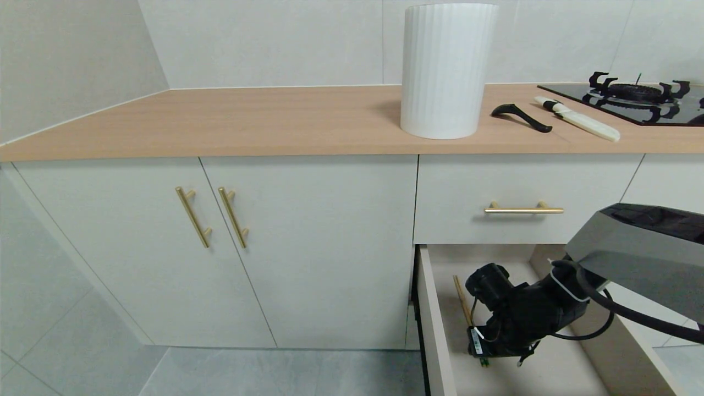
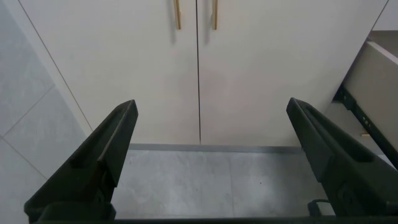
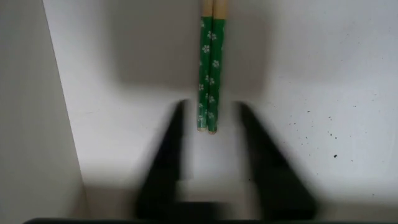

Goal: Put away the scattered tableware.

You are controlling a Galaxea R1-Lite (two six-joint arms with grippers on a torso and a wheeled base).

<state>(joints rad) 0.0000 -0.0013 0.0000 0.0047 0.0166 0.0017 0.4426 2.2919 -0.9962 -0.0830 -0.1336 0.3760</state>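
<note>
A pair of wooden chopsticks (image 1: 461,300) with green flowered ends (image 3: 208,68) lies on the floor of the open lower drawer (image 1: 434,324). My right gripper (image 1: 487,344) is down inside that drawer. Its fingers stand open on either side of the green ends (image 3: 210,115), with a gap on each side. On the countertop at the right lie a black spoon (image 1: 520,116) and a white knife (image 1: 577,118). My left gripper (image 2: 211,115) hangs open and empty, low before the closed cabinet doors (image 2: 199,62).
A tall white ribbed container (image 1: 445,69) stands on the wooden counter (image 1: 247,121), left of the spoon. A black gas hob (image 1: 632,96) is at the far right. A closed drawer with a gold handle (image 1: 523,209) sits above the open one. The drawer's side wall (image 3: 25,112) is close to my right gripper.
</note>
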